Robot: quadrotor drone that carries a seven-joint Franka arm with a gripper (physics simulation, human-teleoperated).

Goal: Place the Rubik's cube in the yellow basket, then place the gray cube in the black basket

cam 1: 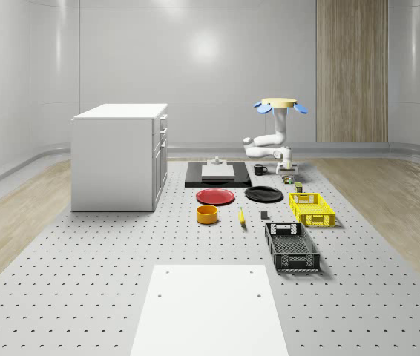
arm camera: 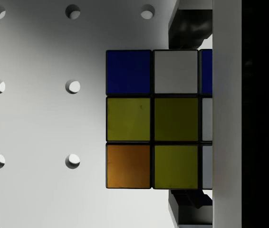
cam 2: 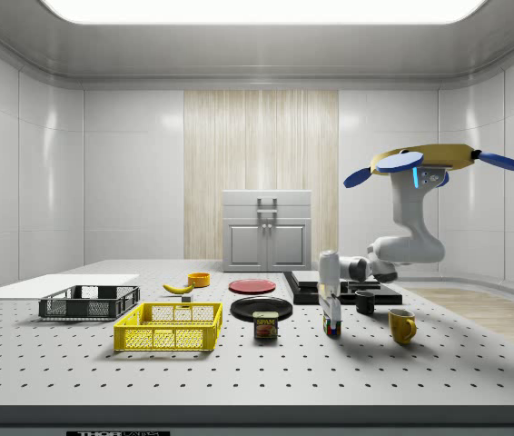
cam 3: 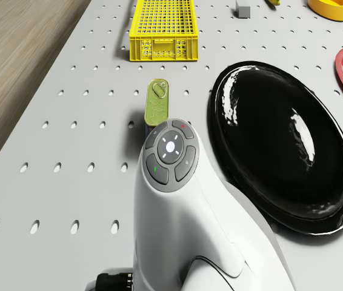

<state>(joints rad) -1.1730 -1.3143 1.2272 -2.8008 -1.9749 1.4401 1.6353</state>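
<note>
The Rubik's cube (arm camera: 153,118) sits between the two fingers (arm camera: 191,28) of my gripper (arm camera: 191,118), which press its opposite sides. In the side view the cube (cam 2: 332,325) is at or just above the table under the downward-pointing gripper (cam 2: 331,311). The drone (cam 1: 280,104) hovers over the table's far right part, and its arm bends down to the gripper (cam 1: 289,172). The yellow basket (cam 1: 312,208) lies nearer the camera than the cube, and the black basket (cam 1: 291,247) nearer still. The small gray cube (cam 1: 264,216) rests left of the yellow basket.
A can (cam 2: 264,325) stands between cube and yellow basket (cam 2: 171,327). Close by are a black plate (cam 3: 280,145), a yellow mug (cam 2: 401,325) and a black mug (cam 2: 365,302). Farther off are a red plate (cam 1: 215,196), an orange bowl (cam 1: 207,214), a banana (cam 1: 241,216) and a white cabinet (cam 1: 119,156).
</note>
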